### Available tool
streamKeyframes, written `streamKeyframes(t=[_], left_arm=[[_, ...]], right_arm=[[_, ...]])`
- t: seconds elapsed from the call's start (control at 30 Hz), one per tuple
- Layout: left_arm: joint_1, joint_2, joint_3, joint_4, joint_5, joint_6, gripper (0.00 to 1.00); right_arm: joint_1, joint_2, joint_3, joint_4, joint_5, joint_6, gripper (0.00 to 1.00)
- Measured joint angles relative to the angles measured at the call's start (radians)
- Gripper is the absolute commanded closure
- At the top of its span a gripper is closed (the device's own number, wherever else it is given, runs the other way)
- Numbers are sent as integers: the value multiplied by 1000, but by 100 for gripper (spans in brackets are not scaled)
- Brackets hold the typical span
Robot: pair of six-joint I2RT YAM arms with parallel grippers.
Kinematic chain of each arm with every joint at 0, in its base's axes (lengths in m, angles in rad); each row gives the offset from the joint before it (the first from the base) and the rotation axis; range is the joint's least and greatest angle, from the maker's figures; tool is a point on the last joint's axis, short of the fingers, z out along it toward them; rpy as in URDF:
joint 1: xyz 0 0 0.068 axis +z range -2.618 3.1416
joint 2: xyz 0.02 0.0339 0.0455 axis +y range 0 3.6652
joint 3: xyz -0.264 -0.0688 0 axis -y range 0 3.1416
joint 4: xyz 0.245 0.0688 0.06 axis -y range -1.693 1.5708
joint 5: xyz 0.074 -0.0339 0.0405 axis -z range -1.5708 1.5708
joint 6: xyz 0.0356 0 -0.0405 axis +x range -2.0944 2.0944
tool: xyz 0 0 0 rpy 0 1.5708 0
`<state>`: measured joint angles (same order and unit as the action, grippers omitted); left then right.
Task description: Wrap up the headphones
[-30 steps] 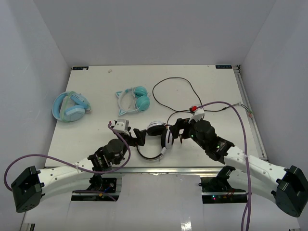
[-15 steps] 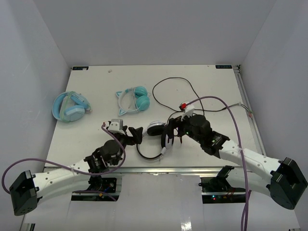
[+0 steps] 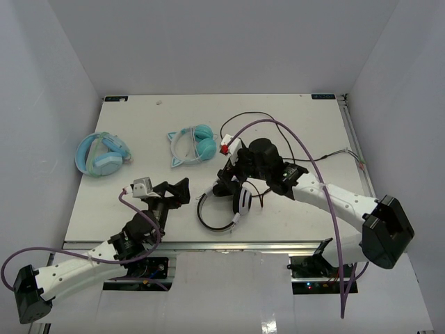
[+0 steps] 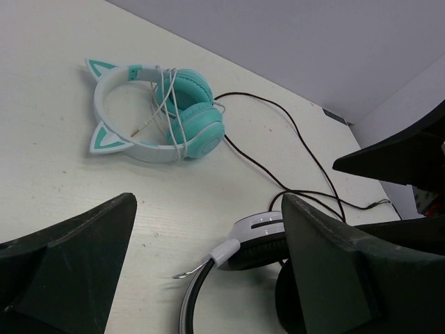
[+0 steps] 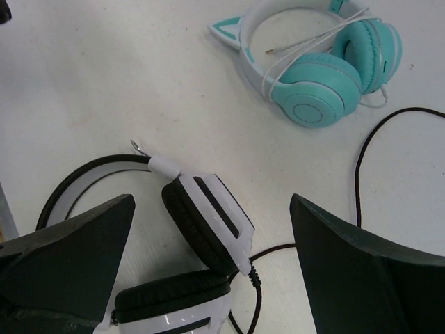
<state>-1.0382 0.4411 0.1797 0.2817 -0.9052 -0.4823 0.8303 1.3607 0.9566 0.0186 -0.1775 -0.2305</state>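
The black-and-white headphones lie near the table's front middle, earcups folded together and headband looping left. Their thin black cable runs back in a loose loop. My right gripper is open just above the earcups; in the right wrist view the earcups sit between its spread fingers, untouched. My left gripper is open and empty, left of the headband. In the left wrist view one earcup lies ahead of the left gripper.
Teal cat-ear headphones with their cord wrapped lie behind the work area, also seen in the left wrist view and the right wrist view. Chunky light-blue headphones sit far left. The table's front edge is close.
My left gripper has pulled back to the left, away from the headphones. My right arm has swung left and farther back, its gripper now over the earcups. The headphones stayed in place.
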Motion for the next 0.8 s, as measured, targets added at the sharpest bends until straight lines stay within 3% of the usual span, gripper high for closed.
streamKeyframes(t=[0.17, 0.5, 0.8], left_arm=[[0, -29, -3, -15, -21, -14, 3], [0, -30, -4, -20, -30, -23, 3], [0, -12, -4, -19, -27, -24, 3]], right_arm=[[0, 89, 94, -117, -60, -134, 0], [-11, 241, 110, -215, -111, -258, 0], [-15, 326, 137, -228, -114, -286, 10]])
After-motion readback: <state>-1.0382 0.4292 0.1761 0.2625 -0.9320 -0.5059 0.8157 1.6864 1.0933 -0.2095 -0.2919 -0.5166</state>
